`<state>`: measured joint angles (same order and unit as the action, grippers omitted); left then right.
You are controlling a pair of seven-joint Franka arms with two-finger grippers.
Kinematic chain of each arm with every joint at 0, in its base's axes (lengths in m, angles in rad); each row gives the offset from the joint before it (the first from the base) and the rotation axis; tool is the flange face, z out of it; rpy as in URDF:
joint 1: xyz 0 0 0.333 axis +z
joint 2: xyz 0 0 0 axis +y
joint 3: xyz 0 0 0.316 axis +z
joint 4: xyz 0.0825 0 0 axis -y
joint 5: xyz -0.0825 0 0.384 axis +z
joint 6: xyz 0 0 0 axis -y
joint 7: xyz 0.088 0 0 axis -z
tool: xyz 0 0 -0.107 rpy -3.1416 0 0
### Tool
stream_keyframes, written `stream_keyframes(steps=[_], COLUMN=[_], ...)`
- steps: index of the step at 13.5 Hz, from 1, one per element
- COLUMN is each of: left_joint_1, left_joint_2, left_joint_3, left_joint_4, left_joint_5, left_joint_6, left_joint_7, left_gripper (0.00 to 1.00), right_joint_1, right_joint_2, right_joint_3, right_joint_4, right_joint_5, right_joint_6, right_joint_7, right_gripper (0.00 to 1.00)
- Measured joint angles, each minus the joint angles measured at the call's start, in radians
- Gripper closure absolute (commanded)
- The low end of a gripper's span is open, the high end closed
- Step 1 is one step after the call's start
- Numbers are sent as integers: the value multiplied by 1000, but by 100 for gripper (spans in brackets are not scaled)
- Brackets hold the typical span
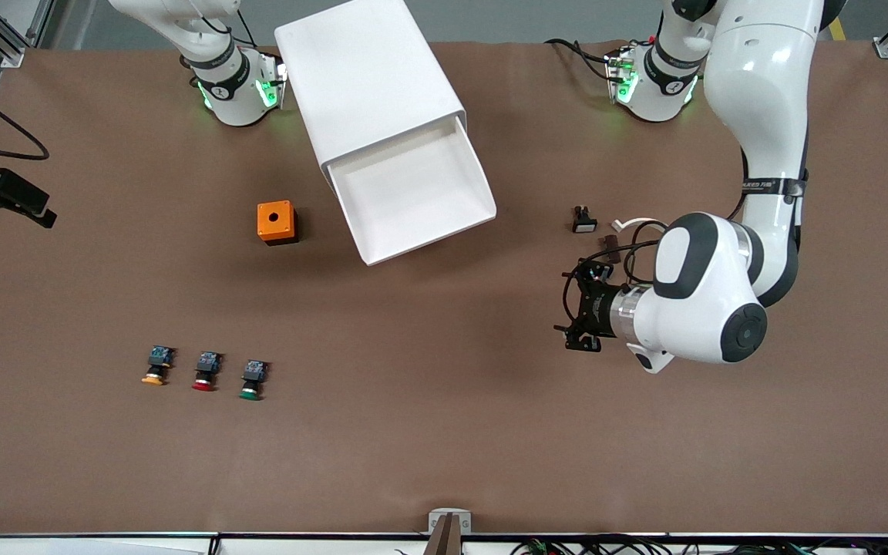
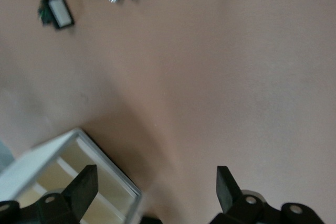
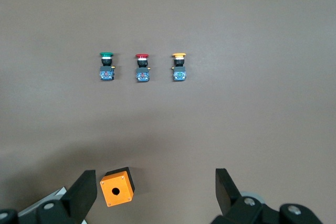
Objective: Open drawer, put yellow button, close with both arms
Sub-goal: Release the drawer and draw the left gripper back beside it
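Cabinet [image 1: 367, 85] upper centre of front view, drawer [image 1: 413, 196] pulled out, interior bare. Left gripper [image 1: 581, 308] right of centre over bare table, fingers spread, holding nothing. Right gripper [image 3: 155, 195] fingers spread, high over bare table. Lower left row: yellow button [image 1: 156, 367], red button [image 1: 206, 371], green button [image 1: 253, 380]. Yellow one toward right arm's end.

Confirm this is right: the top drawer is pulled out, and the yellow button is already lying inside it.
Not quite. The drawer is pulled out, but the yellow button is not inside it. It lies on the table, in a row with the red button and green button, nearer the front camera. The front view shows this.
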<state>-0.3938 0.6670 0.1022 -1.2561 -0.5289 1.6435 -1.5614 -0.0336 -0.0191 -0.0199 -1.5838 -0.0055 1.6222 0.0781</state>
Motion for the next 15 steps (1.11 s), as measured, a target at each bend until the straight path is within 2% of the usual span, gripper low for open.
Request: stream_keyframes(steps=[3, 15], left_joint_1=[-12, -50], left_joint_2=[-16, -16], left_joint_3=[-5, -6], left_joint_4=[0, -2], left_joint_5=[82, 113], left_joint_6=[0, 10], left_joint_7=[128, 491], left_gripper=[1, 0], right_joint_1=[0, 0], right_joint_2=[0, 0], right_joint_3=[0, 0], right_joint_4=[0, 0], right_joint_5=[0, 0], right_joint_6=[0, 3], right_joint_7=[0, 0], right_gripper=[0, 0])
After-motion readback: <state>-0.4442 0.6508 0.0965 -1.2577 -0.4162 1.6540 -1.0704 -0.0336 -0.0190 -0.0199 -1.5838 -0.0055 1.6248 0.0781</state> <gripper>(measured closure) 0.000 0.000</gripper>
